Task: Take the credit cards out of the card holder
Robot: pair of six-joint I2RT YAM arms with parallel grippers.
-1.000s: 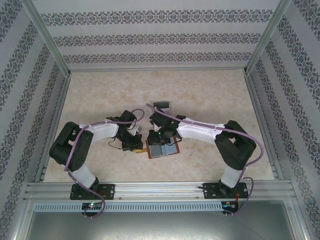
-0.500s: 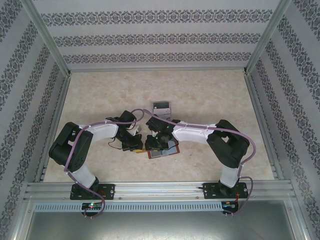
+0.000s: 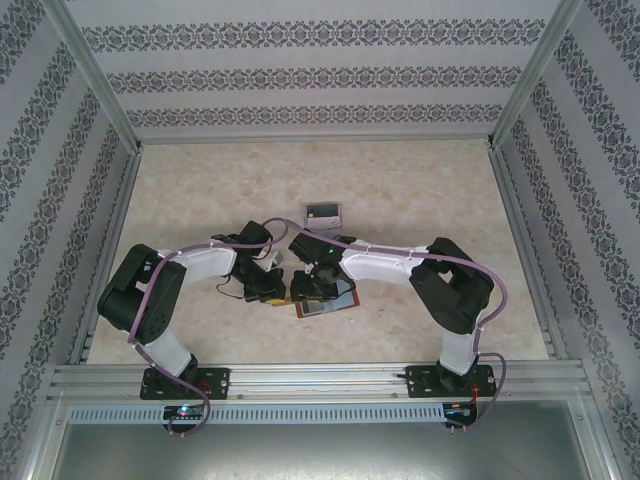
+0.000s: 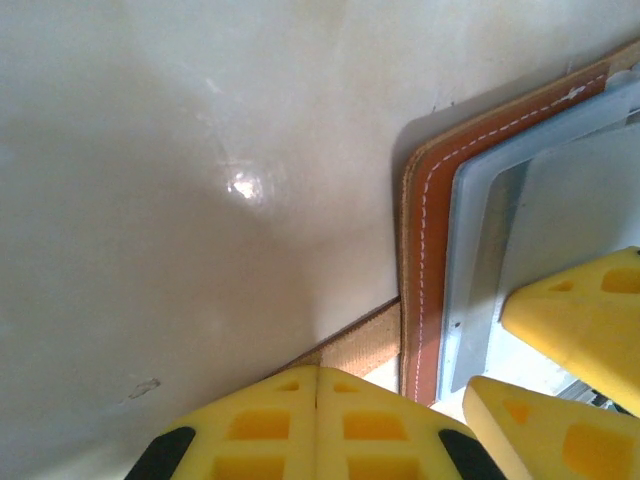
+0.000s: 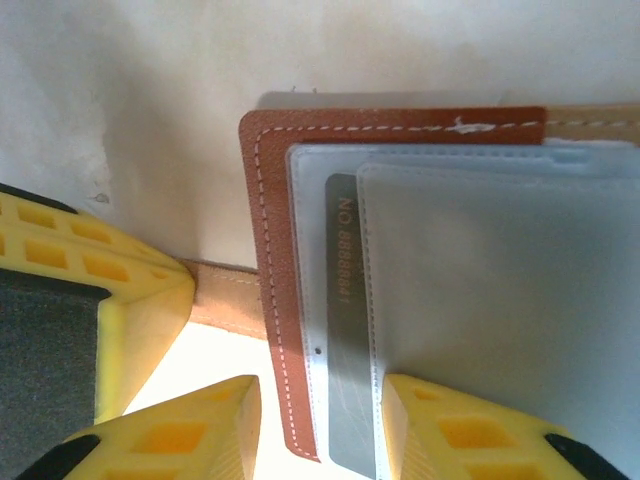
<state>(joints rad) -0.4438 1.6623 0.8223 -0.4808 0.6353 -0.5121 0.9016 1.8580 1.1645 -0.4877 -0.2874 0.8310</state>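
The card holder [image 3: 330, 300] lies open on the table, reddish-brown leather with clear pockets [image 5: 480, 290]. A dark grey credit card [image 5: 345, 330] sticks out of a pocket near the stitched edge, and paler cards sit under the clear plastic. My left gripper [image 4: 318, 378] is shut, its yellow tips resting on the tan strap tab [image 4: 362, 346] beside the leather edge [image 4: 422, 270]. My right gripper [image 5: 320, 425] is open, one finger outside the leather edge and the other on the pockets, with the dark card's end between them. In the top view it [image 3: 310, 284] hovers over the wallet's left part.
A small clear tray [image 3: 323, 212] stands on the table just behind the two grippers. Patterned walls and a metal frame enclose the beige tabletop [image 3: 200, 190]. The left gripper's fingers [image 5: 110, 300] sit close beside my right gripper.
My right arm has moved down over the card holder, and its jaws have spread wider. The left arm has stayed where it was.
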